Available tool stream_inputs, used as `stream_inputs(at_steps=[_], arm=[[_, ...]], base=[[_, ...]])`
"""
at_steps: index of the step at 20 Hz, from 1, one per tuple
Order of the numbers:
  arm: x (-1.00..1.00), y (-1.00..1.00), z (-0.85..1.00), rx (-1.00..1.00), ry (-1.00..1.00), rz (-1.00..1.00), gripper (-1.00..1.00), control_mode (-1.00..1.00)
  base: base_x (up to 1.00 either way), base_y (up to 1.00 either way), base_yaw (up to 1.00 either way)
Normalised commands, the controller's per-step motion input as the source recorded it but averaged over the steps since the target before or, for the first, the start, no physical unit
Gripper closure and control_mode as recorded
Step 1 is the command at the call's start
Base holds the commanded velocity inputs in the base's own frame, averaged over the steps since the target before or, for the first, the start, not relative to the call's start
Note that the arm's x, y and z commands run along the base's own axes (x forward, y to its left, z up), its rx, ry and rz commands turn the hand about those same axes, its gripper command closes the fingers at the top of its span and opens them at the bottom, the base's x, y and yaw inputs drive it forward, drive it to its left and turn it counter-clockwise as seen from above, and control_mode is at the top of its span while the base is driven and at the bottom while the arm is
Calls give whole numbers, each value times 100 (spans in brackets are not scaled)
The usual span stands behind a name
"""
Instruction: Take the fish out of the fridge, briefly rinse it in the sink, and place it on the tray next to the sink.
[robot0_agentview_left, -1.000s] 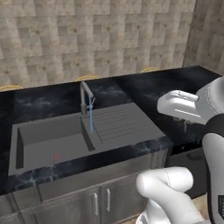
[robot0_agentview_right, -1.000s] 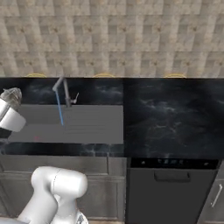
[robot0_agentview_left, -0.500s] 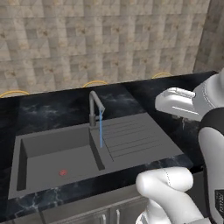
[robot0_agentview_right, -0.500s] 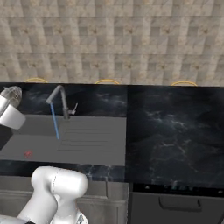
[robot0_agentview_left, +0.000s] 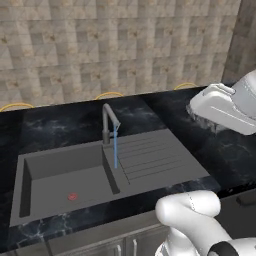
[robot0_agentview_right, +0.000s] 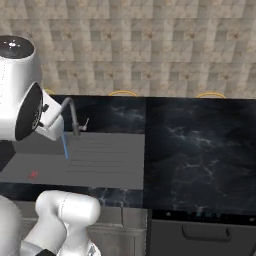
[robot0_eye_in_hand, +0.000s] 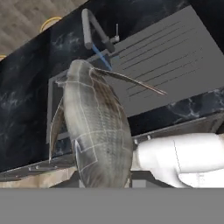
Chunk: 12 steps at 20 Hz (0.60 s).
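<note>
left base: behind-left, down on sink (robot0_agentview_left: 70, 175) | right base: behind-right, same sink | hand: close above

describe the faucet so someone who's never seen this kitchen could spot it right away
Find the black marbled counter under the tan tiled wall, then the dark grey sink set into it. The faucet stands at the sink's back edge, between basin and ridged drainboard. It's the sole upright thing: a grey square-bent pipe with a thin blue stream falling from its spout.
</note>
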Motion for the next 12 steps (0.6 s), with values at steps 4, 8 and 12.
stream_inputs(at_steps=[4, 8, 12], arm=[[64, -1, -53, 7, 35, 32, 100, -100], [70, 8, -78, 0, 30, 26, 100, -100], [59, 3, -55, 0, 11, 22, 100, -100]], base=[[0, 0, 0], [0, 0, 0], [0, 0, 0]])
